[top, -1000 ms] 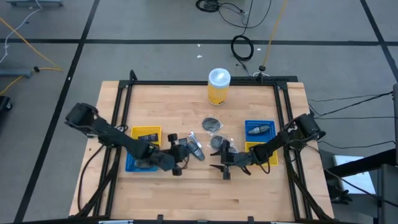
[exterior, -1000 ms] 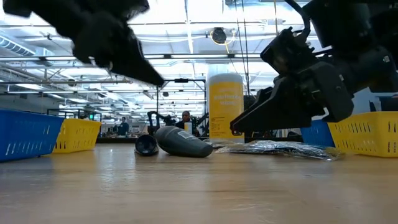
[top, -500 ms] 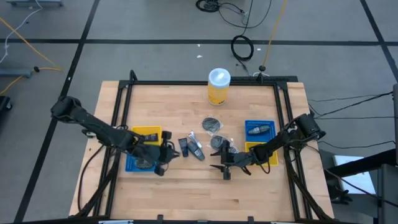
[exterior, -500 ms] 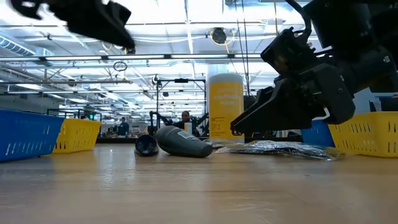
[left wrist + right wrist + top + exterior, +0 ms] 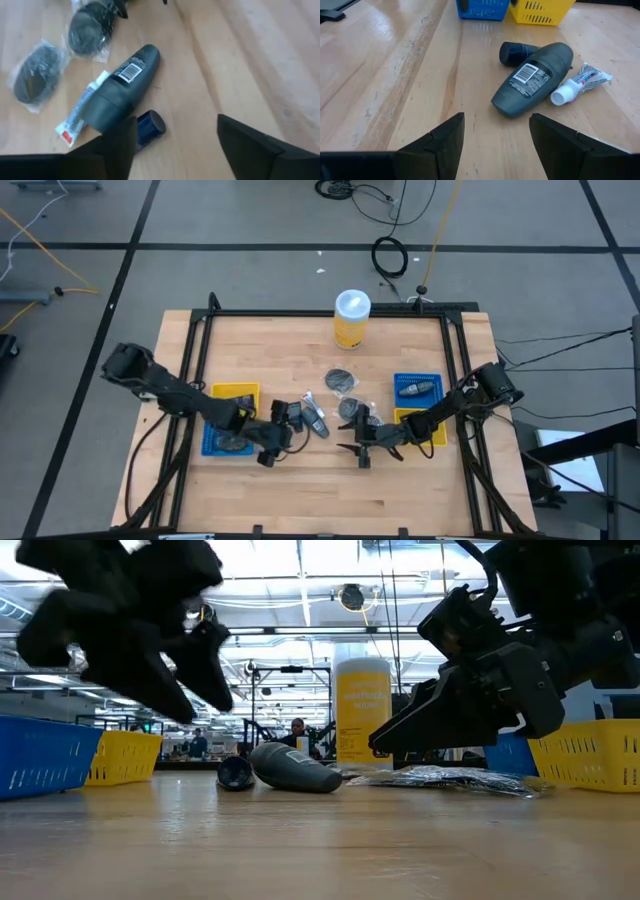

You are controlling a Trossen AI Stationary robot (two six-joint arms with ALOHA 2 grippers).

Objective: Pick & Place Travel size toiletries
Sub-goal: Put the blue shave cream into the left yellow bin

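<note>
Near the middle of the high view, the left gripper (image 5: 283, 423), fingers spread wide and empty, hovers beside the dark-grey oval plastic bottle (image 5: 121, 86) and small dark-blue cylindrical cap (image 5: 149, 126), and should straddle one item squarely before closing, while the right gripper (image 5: 358, 448) waits open nearby.

A pale wood-grain surface (image 5: 300, 500) is seen. The bottle (image 5: 532, 80) is dark grey with a white barcode label. The cap (image 5: 150, 126) is dark blue. The tube (image 5: 580, 82) is white with red and blue marks. The canister (image 5: 351, 318) is yellow, white-lidded. Trays (image 5: 236, 393) are blue and yellow.
</note>
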